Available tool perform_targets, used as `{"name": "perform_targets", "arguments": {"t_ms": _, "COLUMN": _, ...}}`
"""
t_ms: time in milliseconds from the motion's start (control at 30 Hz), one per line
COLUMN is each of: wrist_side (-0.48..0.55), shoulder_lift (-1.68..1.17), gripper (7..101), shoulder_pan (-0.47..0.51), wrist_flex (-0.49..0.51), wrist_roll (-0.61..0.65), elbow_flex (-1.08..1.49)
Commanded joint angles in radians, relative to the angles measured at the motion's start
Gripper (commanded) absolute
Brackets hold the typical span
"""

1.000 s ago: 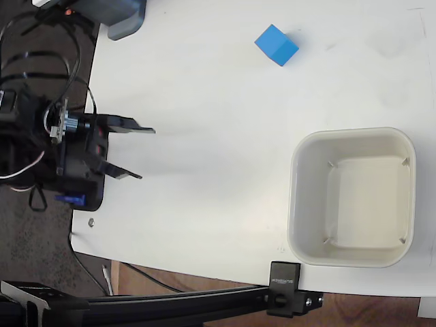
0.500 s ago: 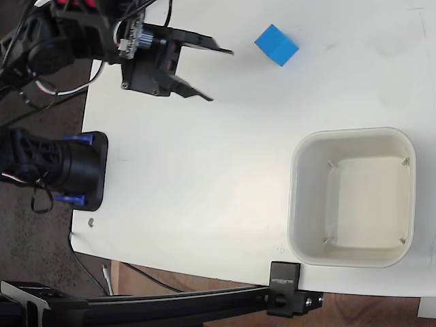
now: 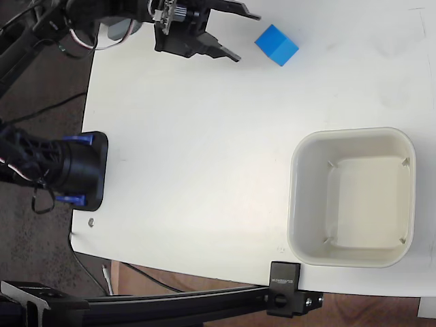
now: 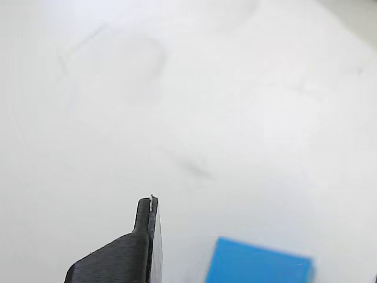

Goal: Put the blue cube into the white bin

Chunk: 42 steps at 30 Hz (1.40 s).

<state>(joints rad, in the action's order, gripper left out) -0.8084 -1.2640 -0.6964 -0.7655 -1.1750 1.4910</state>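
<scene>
In the fixed view the white bin [image 3: 352,196] sits on the white desk [image 3: 204,157] at the lower right of the picture, upright, its mouth facing the camera. Its interior shows only bare walls and floor, with small ribs visible in the inner corners. The bin's lower rim lies close to the desk's lower edge.

The blue cube [image 3: 276,45] rests on the desk well apart from the bin, up and to the left of it, near the top of the picture. It touches nothing but the desk surface.

The end effector [image 3: 239,34] is farther still from the bin, just left of the cube at the top edge of the picture. Its two black fingers [image 3: 221,52] are spread wide, with a clear gap between them, and point toward the cube. The tips stand just short of the cube; no contact is visible. The end effector holds nothing.

In the wrist view one black finger [image 4: 132,250] rises from the bottom edge, and the cube [image 4: 258,268] appears as a blue block at the bottom edge just to the right of it, with a strip of white desk [image 4: 188,106] between them. The other finger is out of this picture.

A black round base with blue fittings [image 3: 71,170] sits at the desk's left edge, far left of the bin. A black clamp block [image 3: 284,298] is fixed at the desk's lower edge, just below the bin's lower left corner.
</scene>
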Motion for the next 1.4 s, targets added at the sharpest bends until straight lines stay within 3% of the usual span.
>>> {"name": "perform_targets", "arguments": {"t_ms": 33, "wrist_side": 0.014, "shoulder_lift": 0.023, "gripper": 100.3, "shoulder_pan": -0.017, "wrist_flex": -0.028, "wrist_roll": -0.06, "elbow_flex": -0.135}}
{"name": "perform_targets", "arguments": {"t_ms": 267, "wrist_side": -0.015, "shoulder_lift": 0.192, "gripper": 100.3, "shoulder_pan": -0.029, "wrist_flex": -0.184, "wrist_roll": -0.176, "elbow_flex": -0.342}}
{"name": "perform_targets", "arguments": {"t_ms": 400, "wrist_side": -0.061, "shoulder_lift": 0.423, "gripper": 100.3, "shoulder_pan": -0.048, "wrist_flex": -0.538, "wrist_roll": -0.291, "elbow_flex": -0.746}}
{"name": "perform_targets", "arguments": {"t_ms": 500, "wrist_side": -0.048, "shoulder_lift": 0.414, "gripper": 97.3, "shoulder_pan": -0.046, "wrist_flex": -0.518, "wrist_roll": -0.302, "elbow_flex": -0.719}}
{"name": "perform_targets", "arguments": {"t_ms": 833, "wrist_side": -0.031, "shoulder_lift": 0.345, "gripper": 100.3, "shoulder_pan": -0.038, "wrist_flex": -0.387, "wrist_roll": -0.264, "elbow_flex": -0.595}}
{"name": "perform_targets", "arguments": {"t_ms": 1400, "wrist_side": -0.025, "shoulder_lift": 0.35, "gripper": 96.8, "shoulder_pan": -0.017, "wrist_flex": -0.367, "wrist_roll": -0.282, "elbow_flex": -0.528}}
